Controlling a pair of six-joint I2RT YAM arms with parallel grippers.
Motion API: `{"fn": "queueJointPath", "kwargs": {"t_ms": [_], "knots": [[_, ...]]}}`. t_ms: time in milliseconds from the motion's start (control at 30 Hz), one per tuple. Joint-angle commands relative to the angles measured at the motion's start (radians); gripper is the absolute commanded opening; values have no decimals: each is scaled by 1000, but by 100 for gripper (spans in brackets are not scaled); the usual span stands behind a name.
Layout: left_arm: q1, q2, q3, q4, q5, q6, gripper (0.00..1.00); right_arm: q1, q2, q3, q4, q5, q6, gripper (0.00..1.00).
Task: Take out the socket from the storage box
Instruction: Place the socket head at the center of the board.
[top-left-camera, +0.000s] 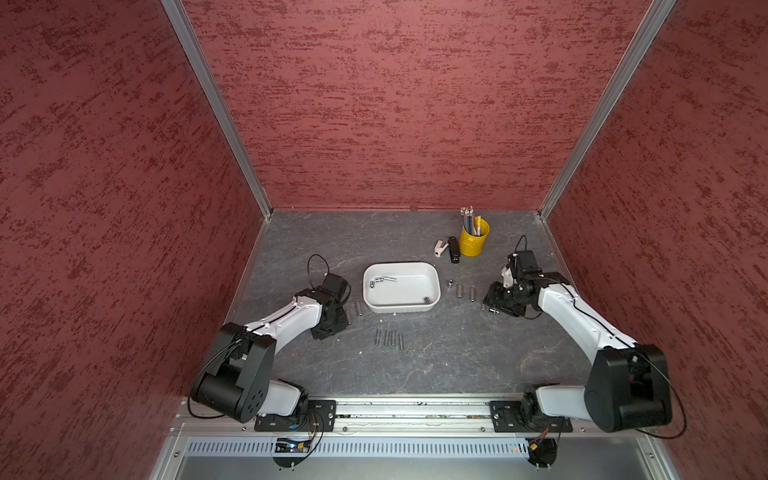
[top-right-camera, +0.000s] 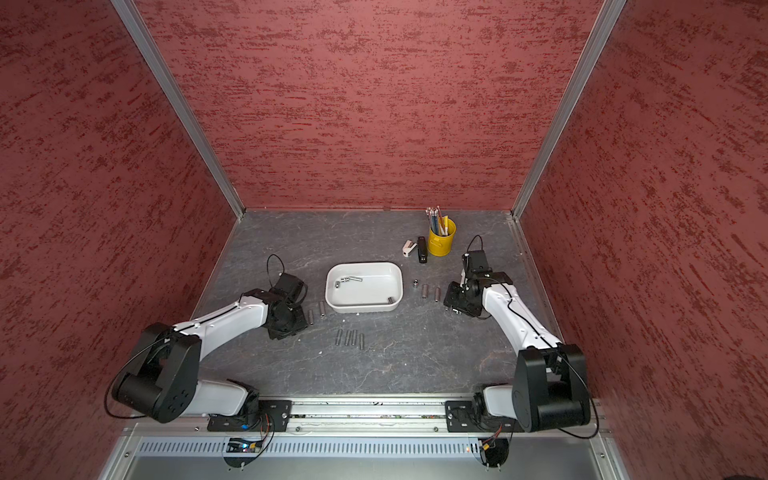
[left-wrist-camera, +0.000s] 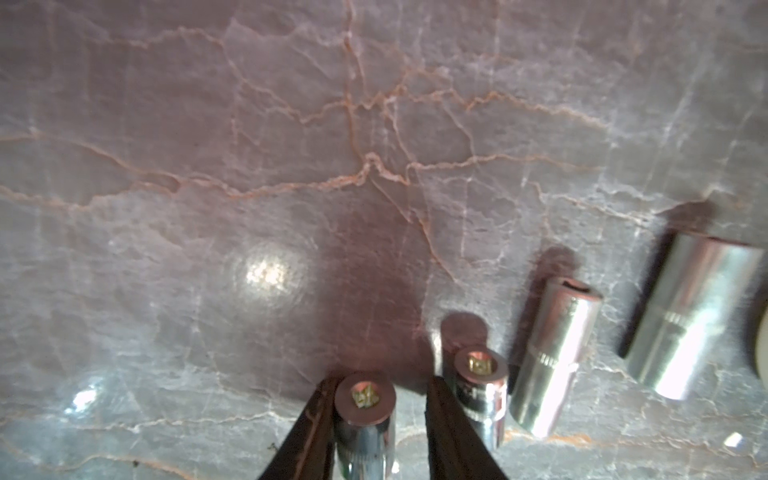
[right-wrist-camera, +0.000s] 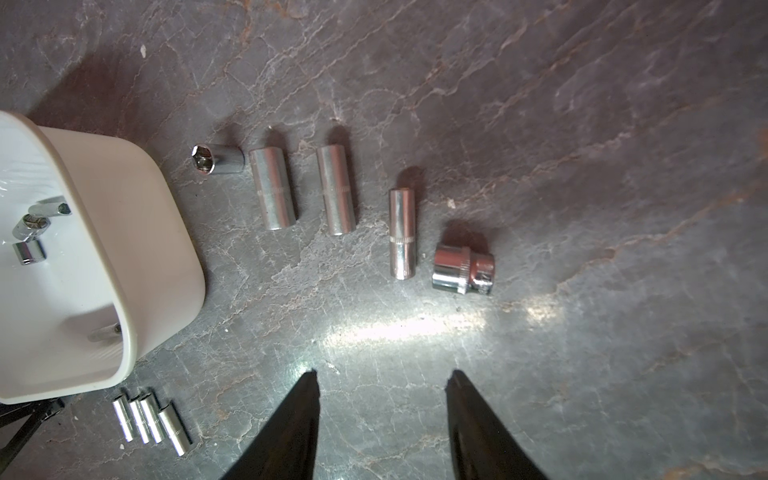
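Note:
The white storage box (top-left-camera: 400, 308) (top-right-camera: 364, 308) sits mid-table, and its wall (right-wrist-camera: 124, 232) shows in the right wrist view. Inside lie four separate chrome sockets. My left gripper (left-wrist-camera: 380, 380) is down at the table left of the box. It is open around an upright chrome socket (left-wrist-camera: 365, 399): one finger touches it, the other stands apart. My right gripper (right-wrist-camera: 382, 372) hovers open over bare table right of the box, with nothing between its fingers.
Loose sockets lie in rows right of the box (top-left-camera: 459, 291), in front of it (top-left-camera: 388, 337) and to its left (top-left-camera: 359, 308). A yellow pencil bucket (top-left-camera: 473, 241), a black stapler (top-left-camera: 454, 250) and a white staple remover (top-left-camera: 440, 248) stand behind. Red walls close three sides.

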Motion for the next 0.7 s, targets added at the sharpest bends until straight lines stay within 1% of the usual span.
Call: {"fn": "queueJointPath", "kwargs": {"t_ms": [0, 300, 400, 467, 533, 667], "knots": [[8, -44, -6, -7, -6, 6, 39, 1, -22, -11, 17, -11, -5, 53], [5, -199, 48, -154, -2, -1, 43, 3, -29, 4, 6, -18, -5, 53], [3, -266, 96, -221, 13, 4, 43, 21, -39, 31, 8, -32, -3, 52], [3, -299, 129, -251, 38, 12, 44, 52, -40, 65, 7, -37, -1, 51], [3, -321, 167, -278, 64, 29, 44, 105, -34, 112, 9, -38, -7, 50], [3, -366, 232, -317, 128, 101, 44, 252, 38, 243, 11, -50, -44, 49]]}}
